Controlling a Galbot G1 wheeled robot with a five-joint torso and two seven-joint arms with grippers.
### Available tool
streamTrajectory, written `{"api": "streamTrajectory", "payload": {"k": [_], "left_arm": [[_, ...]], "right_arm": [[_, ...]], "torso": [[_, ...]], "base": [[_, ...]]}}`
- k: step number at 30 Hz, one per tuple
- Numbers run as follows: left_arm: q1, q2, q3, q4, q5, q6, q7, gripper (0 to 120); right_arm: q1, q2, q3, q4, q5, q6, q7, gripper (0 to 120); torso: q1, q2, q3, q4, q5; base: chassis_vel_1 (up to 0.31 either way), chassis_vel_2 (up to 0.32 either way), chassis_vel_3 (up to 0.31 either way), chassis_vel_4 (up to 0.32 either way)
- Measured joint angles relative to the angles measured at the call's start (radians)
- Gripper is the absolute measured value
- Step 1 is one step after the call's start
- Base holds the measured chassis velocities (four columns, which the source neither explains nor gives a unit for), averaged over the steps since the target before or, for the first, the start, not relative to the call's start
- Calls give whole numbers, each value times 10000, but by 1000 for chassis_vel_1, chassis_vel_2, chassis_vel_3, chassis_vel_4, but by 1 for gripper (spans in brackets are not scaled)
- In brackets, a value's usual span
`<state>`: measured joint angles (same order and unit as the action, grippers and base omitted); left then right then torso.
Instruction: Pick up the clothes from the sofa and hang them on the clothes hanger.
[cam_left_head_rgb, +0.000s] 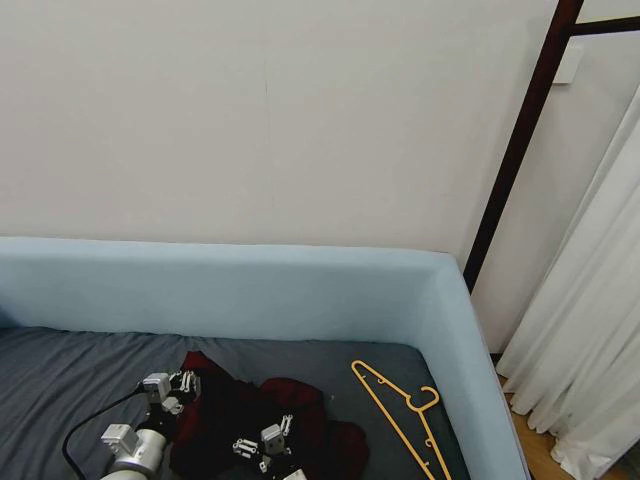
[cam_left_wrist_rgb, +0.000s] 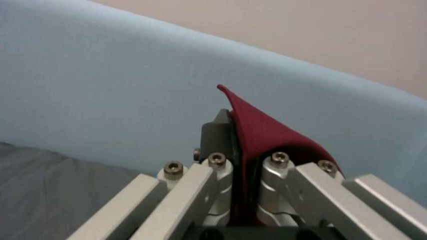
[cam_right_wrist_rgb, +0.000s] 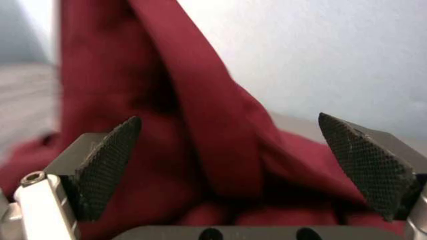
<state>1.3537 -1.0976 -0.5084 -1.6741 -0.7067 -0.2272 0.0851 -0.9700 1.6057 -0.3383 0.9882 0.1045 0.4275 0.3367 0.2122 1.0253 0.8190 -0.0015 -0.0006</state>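
Low in the left of the head view, the left gripper (cam_left_head_rgb: 181, 384) sits at the left edge of the dark red garment (cam_left_head_rgb: 240, 415). The garment lies bunched on the grey seat of the pale blue sofa (cam_left_head_rgb: 300, 290), in the lower middle of the frame. Seen from the left wrist, its fingers (cam_left_wrist_rgb: 217, 135) are pressed together on a peak of the red cloth, which stands up between them against the sofa's blue backrest.

Just to the right, at the bottom edge, the right gripper (cam_left_head_rgb: 265, 442) is over the middle of the garment. Seen from its own wrist, its two cross-hatched pads (cam_right_wrist_rgb: 107, 165) stand wide apart. A tall fold of the red cloth rises in the gap between them, and neither pad is closed on it.

Further right, a yellow hanger (cam_left_head_rgb: 400, 412) lies flat on the seat, apart from the garment, with its hook nearer the right-hand end of the sofa. Up the right side of the frame a dark rack pole (cam_left_head_rgb: 515, 150) runs in front of the pale wall. A white curtain (cam_left_head_rgb: 590, 340) hangs at the far right edge.
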Motion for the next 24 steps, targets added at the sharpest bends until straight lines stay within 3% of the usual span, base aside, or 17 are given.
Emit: {"api": "streamTrajectory", "payload": {"k": [8, 15, 17, 24], "left_arm": [[121, -182, -15, -271, 4, 9, 1, 0], [271, -310, -75, -604, 24, 12, 14, 0], [281, -309, -77, -617, 26, 11, 19, 0], [291, -271, -75, -625, 41, -10, 40, 0]], "right_arm": [[0, 0, 33, -121, 6, -107, 261, 97], [0, -1, 39, -99, 437, -309, 556, 66], [-1, -2, 38, -88, 549, -311, 557, 62], [-1, -9, -62, 212, 2042, -243, 316, 34]], "torso": [[0, 1, 0, -1, 3], [0, 1, 1, -2, 9], [0, 1, 1, -2, 10], [0, 0, 2, 1, 9]], "base": [[0, 0, 0, 0], [0, 0, 0, 0], [0, 0, 0, 0], [0, 0, 0, 0]]}}
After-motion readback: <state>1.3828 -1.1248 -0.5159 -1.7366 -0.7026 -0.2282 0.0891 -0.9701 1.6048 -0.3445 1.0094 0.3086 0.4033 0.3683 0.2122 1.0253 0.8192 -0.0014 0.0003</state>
